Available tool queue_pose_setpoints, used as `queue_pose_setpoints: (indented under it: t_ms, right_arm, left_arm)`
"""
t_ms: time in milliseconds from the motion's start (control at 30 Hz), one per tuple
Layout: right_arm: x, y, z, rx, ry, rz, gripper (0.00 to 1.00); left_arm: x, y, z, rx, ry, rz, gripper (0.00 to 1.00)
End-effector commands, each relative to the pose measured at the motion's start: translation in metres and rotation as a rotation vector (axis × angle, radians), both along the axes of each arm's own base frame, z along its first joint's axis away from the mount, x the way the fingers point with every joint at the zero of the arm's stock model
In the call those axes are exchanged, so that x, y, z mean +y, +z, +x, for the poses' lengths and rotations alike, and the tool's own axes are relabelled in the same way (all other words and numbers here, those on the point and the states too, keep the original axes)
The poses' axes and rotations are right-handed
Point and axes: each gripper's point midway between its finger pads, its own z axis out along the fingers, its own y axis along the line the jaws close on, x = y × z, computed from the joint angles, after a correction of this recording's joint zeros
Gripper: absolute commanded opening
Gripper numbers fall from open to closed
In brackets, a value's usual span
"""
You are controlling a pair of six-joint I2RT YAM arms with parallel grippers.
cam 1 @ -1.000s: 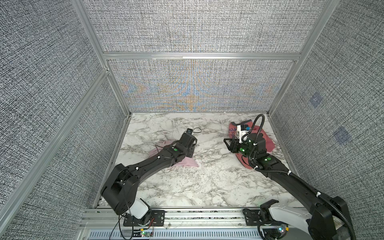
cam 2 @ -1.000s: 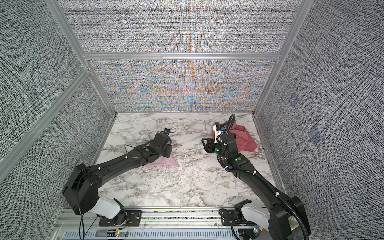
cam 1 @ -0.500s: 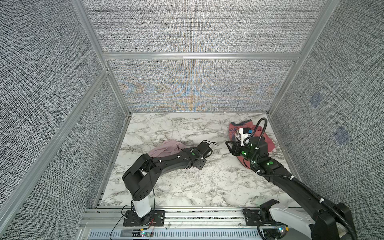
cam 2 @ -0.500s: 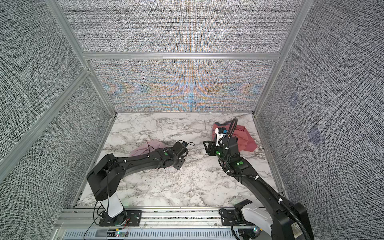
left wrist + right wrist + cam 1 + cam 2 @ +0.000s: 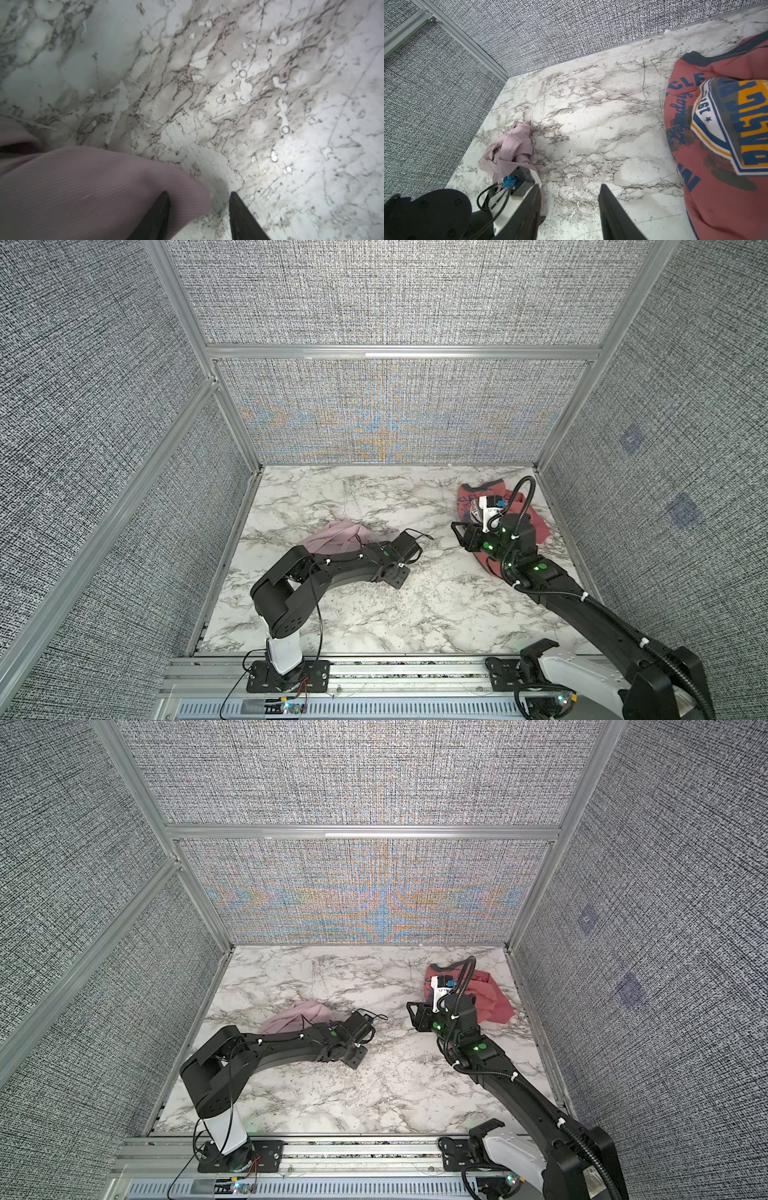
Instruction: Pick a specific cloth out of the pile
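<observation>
The pale pink cloth [image 5: 336,537] [image 5: 297,1019] lies bunched on the marble table at the left middle, apart from the salmon-red printed T-shirt [image 5: 536,522] [image 5: 490,998] at the back right. My left gripper [image 5: 198,192] is open and low over the table. One finger rests over the cloth [image 5: 83,187], whose rounded edge reaches partway between the fingers. In both top views that gripper's fingers are hidden under its wrist. My right gripper [image 5: 570,187] [image 5: 459,535] is open and empty over bare marble, beside the T-shirt [image 5: 716,145] and facing the cloth [image 5: 510,145].
Grey fabric walls with aluminium posts [image 5: 232,423] close the marble table [image 5: 374,614] on three sides. The folded left arm [image 5: 332,572] lies across the left middle. The right arm [image 5: 582,601] runs along the right side over the T-shirt's front edge.
My left arm has folded its elbow in, and its wrist has swung right and toward the front. The pink cloth now shows behind the arm. The right arm has barely shifted.
</observation>
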Motion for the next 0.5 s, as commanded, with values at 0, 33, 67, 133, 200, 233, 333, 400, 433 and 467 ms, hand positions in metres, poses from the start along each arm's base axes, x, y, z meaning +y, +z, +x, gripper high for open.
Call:
queue_pose_setpoints:
  t_ms: [0,33,67,133,200,233,333,400,433,467]
  right_arm:
    - [0.001,0.004,0.002,-0.017,-0.004,0.015,0.48]
    - [0.001,0.004,0.002,-0.018,-0.003,0.016,0.48]
    - [0.001,0.005,0.002,-0.019,-0.004,0.016,0.48]
    - [0.001,0.005,0.002,-0.019,-0.004,0.016,0.48]
    - [0.001,0.005,0.002,-0.019,-0.004,0.016,0.48]
    - [0.001,0.004,0.002,-0.018,-0.004,0.015,0.48]
    - [0.001,0.005,0.002,-0.020,-0.005,0.016,0.48]
    - [0.001,0.005,0.002,-0.020,-0.005,0.016,0.48]
    - [0.001,0.004,0.003,-0.018,-0.006,0.017,0.48]
    - [0.001,0.004,0.003,-0.019,-0.005,0.017,0.48]
  left_arm:
    - [-0.003,-0.005,0.000,0.006,0.001,-0.013,0.47]
    - [-0.002,-0.006,0.000,0.006,0.003,-0.009,0.46]
    - [-0.002,-0.008,-0.001,0.007,0.003,-0.008,0.44]
    - [-0.001,-0.011,-0.001,0.007,0.006,-0.004,0.38]
    - [0.001,-0.012,0.000,0.002,0.013,0.001,0.27]
    - [0.001,-0.012,0.001,0.000,0.015,0.001,0.21]
    - [0.001,-0.009,0.004,-0.016,0.024,0.002,0.04]
    - [0.001,-0.005,0.007,-0.032,0.035,-0.004,0.00]
    - [0.000,-0.001,0.009,-0.042,0.039,-0.011,0.00]
    - [-0.002,0.004,0.011,-0.053,0.041,-0.020,0.00]
